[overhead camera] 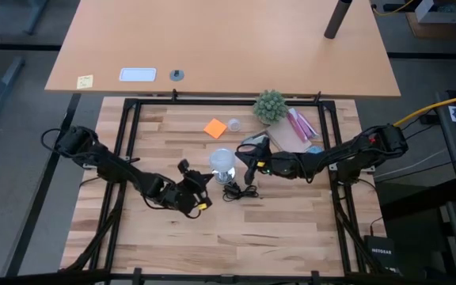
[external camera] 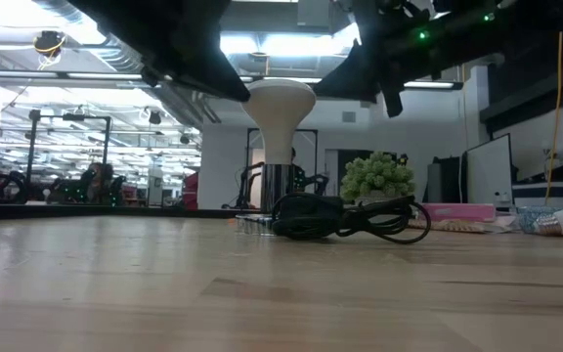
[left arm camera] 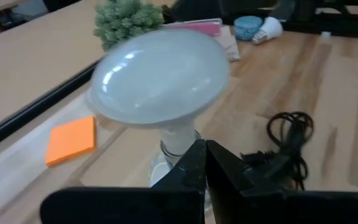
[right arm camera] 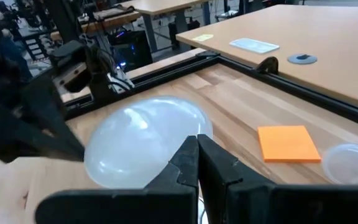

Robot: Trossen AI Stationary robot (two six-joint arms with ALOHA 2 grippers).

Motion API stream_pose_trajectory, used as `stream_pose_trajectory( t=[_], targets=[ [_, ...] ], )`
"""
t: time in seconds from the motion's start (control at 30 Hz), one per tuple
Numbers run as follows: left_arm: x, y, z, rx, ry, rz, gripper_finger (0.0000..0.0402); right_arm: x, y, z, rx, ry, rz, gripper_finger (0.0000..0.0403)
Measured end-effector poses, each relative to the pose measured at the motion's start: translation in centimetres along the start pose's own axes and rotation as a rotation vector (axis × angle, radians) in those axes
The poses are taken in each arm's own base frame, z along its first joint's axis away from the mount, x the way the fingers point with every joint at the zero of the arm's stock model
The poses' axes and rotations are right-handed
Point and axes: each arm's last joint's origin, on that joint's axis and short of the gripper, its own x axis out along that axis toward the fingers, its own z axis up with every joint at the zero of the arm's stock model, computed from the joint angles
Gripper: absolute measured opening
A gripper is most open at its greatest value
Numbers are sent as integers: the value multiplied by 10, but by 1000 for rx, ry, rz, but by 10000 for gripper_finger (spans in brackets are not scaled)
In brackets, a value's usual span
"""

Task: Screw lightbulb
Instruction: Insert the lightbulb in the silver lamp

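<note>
Bulb (overhead camera: pixel 222 161) upright in socket (external camera: pixel 280 186), cord (overhead camera: pixel 240 191) coiled beside. Left gripper (overhead camera: pixel 204 179) and right gripper (overhead camera: pixel 248 168) flanking, jaws closed, empty.

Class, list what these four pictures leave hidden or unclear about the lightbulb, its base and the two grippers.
- Lightbulb thread: hidden in the silver base; how far screwed in, unknown.
- Base in the high view: partly hidden under the bulb's head.
- Left gripper: shut; contact with the bulb hidden by its own fingers.
- Right gripper: shut; likewise.
- Low view: both arms cut off by the top edge.
</note>
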Motion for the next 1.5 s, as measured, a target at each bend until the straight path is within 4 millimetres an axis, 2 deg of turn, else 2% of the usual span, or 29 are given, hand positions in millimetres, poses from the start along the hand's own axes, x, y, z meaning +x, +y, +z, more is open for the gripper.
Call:
stream_pose_trajectory(
  t=[0.6, 1.13, 1.5],
  targets=[
    [6, 6, 3, 18, -19, 67, 1, 0, 2, -2, 29, 39, 68, 5],
    [16, 15, 5, 37, -24, 149, 1, -1, 5, -4, 216, 94, 159, 5],
    [29, 26, 9, 7, -17, 192, 1, -7, 19, -4, 235, 92, 250, 5]
  ],
)
